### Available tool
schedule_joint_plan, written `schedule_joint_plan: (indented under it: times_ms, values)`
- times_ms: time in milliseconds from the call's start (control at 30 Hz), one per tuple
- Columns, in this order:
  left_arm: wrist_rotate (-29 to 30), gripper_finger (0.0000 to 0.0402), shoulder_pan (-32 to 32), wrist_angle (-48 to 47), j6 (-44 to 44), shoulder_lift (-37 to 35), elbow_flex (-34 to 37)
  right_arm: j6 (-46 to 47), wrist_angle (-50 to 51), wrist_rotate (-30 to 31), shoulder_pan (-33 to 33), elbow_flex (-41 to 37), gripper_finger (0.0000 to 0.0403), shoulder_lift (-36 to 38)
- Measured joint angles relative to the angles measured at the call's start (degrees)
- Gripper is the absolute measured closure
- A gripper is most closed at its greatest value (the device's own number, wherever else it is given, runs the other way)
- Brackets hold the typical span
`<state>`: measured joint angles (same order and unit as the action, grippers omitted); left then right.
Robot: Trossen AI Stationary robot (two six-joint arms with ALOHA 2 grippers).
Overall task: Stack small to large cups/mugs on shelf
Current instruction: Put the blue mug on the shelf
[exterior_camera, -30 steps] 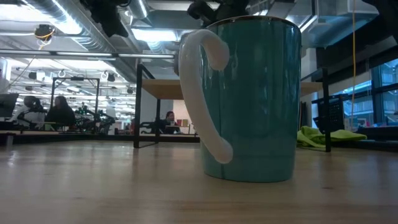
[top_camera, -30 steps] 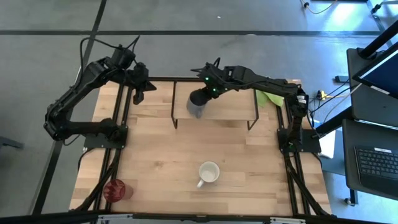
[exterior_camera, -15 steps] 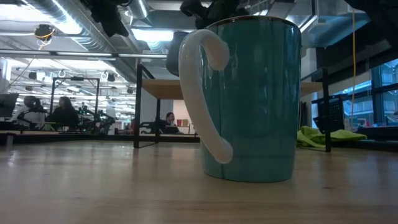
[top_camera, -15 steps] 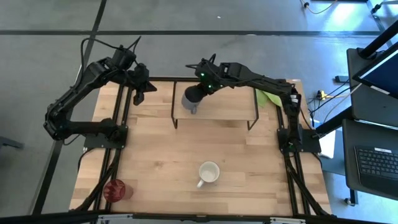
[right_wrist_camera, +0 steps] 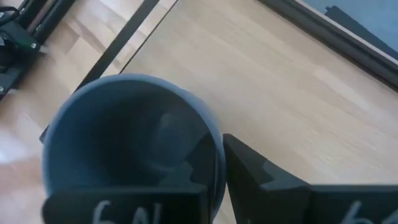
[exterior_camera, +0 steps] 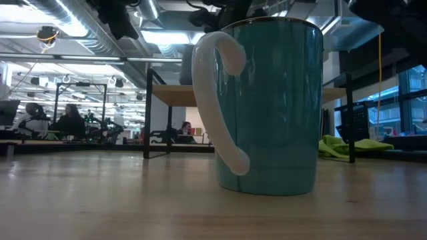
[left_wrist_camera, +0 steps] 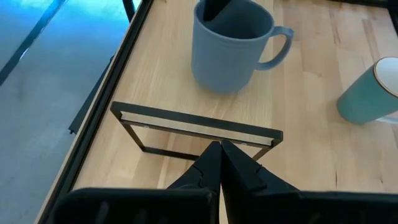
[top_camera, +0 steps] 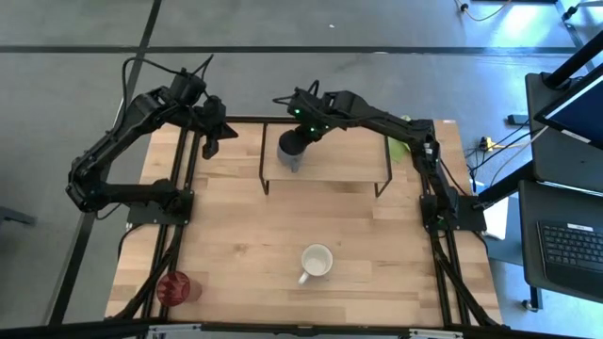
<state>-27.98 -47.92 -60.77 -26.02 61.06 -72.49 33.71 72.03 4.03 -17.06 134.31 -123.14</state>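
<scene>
We see the right pincer (top_camera: 294, 143) clamping the grey mug's (top_camera: 291, 152) rim above the shelf's (top_camera: 349, 168) left end, starting the small-to-large row; left pincer (top_camera: 208, 141) waits clenched beside the shelf.

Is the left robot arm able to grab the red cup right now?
Probably yes. The red cup stands alone at the table's near left corner with nothing around it. The left gripper waits shut at the far edge, so it must open and swing back.
</scene>
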Motion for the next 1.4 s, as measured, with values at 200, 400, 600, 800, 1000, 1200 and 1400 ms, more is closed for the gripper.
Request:
schedule_joint_plan:
  times_ms: [200, 400, 600, 800, 1000, 1200, 1400]
  values:
    - [0.01, 0.04, -0.02, -0.02, 0.0, 0.02, 0.0, -0.34, -1.49, -0.04, -0.02, 0.71, 0.0369, 0.24]
    - [0.19, 0.04, -0.04, -0.04, -0.02, 0.04, 0.0, -0.17, -0.07, -0.15, 0.2, 0.71, 0.0369, 0.31]
    - [0.24, 0.04, -0.07, -0.07, -0.01, 0.04, 0.0, -0.17, -0.09, -0.61, 0.22, 0.71, 0.0369, 0.31]
    - [0.25, 0.04, -0.07, -0.34, -0.02, 0.04, 0.0, -0.9, -0.09, -0.81, 0.35, 0.71, 0.0369, 0.31]
    - [0.3, 0.04, -0.07, -0.44, -0.03, 0.04, 0.0, -1.0, -0.09, -1.11, 0.35, 0.71, 0.0369, 0.31]
    - [0.32, 0.04, -0.07, -0.44, -0.48, 0.04, 0.0, -1.04, -0.36, -1.11, 0.36, 0.71, 0.0354, 0.31]
    - [0.47, 0.04, -0.07, -0.46, -0.48, 0.04, 0.0, -1.03, -0.39, -1.11, 0.44, 0.71, 0.03, 0.31]
